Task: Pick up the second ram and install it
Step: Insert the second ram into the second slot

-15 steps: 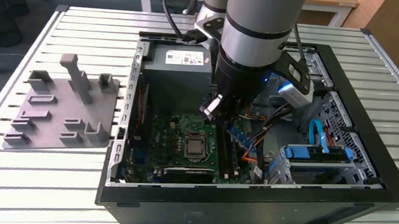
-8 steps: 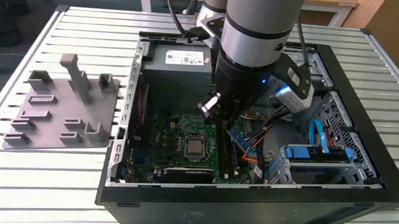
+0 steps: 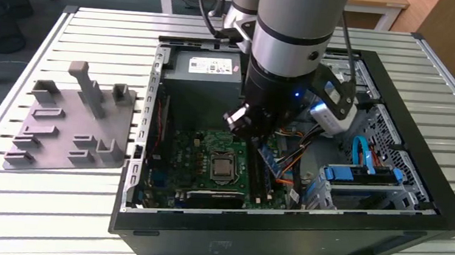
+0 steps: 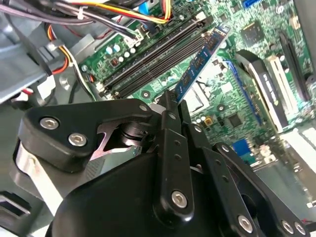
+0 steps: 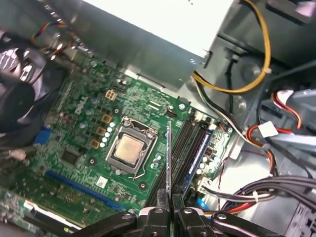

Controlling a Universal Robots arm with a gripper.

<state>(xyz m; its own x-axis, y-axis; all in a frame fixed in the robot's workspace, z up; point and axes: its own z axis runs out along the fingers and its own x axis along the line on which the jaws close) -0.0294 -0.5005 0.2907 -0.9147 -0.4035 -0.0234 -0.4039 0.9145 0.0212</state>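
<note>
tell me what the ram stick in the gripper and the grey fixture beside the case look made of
The ram stick: blue circuit-board laminate, glossy, with black, probably plastic chips. The grey fixture: likely moulded or printed plastic, uniformly matte with blocky posts.

- Arm (image 3: 296, 23): silver-grey cylinder, black bands, blue glow low down.
- Black cables (image 3: 208, 4) at its nine o'clock.
- Gripper (image 4: 172, 98): black linkages, silver screws (image 4: 178, 199).
</note>
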